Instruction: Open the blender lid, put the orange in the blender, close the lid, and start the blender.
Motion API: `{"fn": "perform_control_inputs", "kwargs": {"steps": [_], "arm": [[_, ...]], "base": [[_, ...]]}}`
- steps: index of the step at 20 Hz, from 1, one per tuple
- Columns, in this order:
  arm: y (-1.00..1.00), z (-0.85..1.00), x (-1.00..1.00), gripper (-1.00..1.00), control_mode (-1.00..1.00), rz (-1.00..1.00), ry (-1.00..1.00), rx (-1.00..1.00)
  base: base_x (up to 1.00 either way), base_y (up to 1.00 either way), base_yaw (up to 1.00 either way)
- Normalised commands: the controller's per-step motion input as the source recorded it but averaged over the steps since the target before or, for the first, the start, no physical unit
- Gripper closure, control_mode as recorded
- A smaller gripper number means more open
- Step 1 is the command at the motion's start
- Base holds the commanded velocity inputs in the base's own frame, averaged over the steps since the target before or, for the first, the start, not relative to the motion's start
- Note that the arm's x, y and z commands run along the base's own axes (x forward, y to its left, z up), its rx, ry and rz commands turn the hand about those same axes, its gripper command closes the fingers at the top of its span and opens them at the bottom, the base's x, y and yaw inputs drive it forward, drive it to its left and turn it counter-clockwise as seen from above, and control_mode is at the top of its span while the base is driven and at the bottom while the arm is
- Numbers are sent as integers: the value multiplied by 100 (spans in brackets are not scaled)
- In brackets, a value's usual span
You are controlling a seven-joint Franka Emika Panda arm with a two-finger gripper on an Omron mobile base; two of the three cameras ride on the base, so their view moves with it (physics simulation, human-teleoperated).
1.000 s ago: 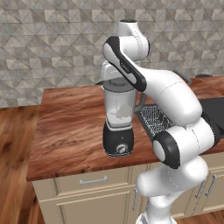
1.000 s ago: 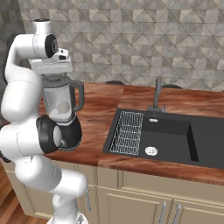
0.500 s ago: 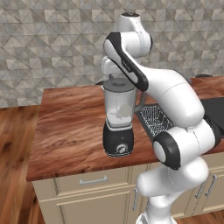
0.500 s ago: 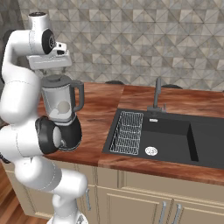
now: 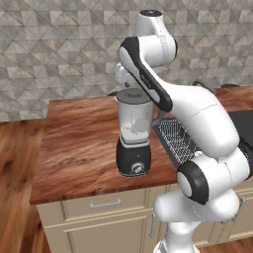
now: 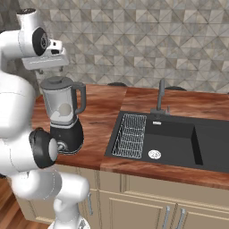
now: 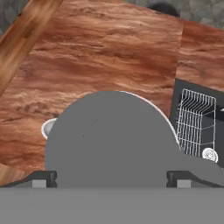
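Hand view: blender lid (image 7: 111, 138) on blender (image 6: 62, 112), gripper (image 7: 111, 178) apart above.

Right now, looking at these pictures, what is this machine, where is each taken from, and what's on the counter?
It's a white robot arm with a two-finger gripper in a rendered kitchen. Two pictures come from cameras behind the arm, left and right; the third looks down from its hand. On the wooden counter stands a blender, its grey blender lid on, with a pale round thing inside the jar, probably the orange. A sink with a wire rack sits beside it. The gripper hovers open above the lid, holding nothing.
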Motion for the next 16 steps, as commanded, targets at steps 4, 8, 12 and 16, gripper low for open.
{"fn": "perform_control_inputs", "kwargs": {"steps": [4,8,12,16], "arm": [[0,-18,-100,-100,-100,-27,-25,0],[0,-32,-100,-100,-100,-32,-27,0],[1,-48,-96,-100,-100,-38,-29,0],[1,-64,-63,-100,-100,-41,-11,-4]], "base": [[0,0,0],[0,0,0],[0,0,0],[0,0,0]]}}
